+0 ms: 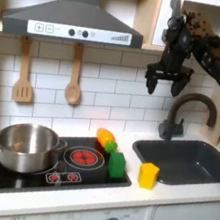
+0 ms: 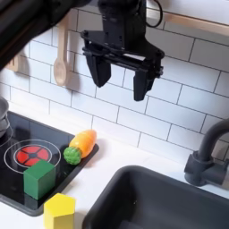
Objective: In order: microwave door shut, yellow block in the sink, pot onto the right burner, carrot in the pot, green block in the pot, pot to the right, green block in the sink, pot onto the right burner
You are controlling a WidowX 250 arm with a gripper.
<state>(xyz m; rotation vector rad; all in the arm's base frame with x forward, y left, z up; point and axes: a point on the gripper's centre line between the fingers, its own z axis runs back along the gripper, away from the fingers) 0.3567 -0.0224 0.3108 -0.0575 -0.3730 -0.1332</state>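
While the gripper is held spread and empty above | 1 pot | 1 carrot | 1 green block | 1 yellow block | 1 sink are counted.

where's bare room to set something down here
Free: the sink basin, and the front counter strip below the stovetop. Crowded: the red burner, edged by the carrot and green block; the pot fills the other burner.

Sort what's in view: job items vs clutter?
Job: pot, carrot, green block, yellow block, sink, microwave door, gripper.
Lying about: wooden spatula, wooden spoon, range hood, faucet.
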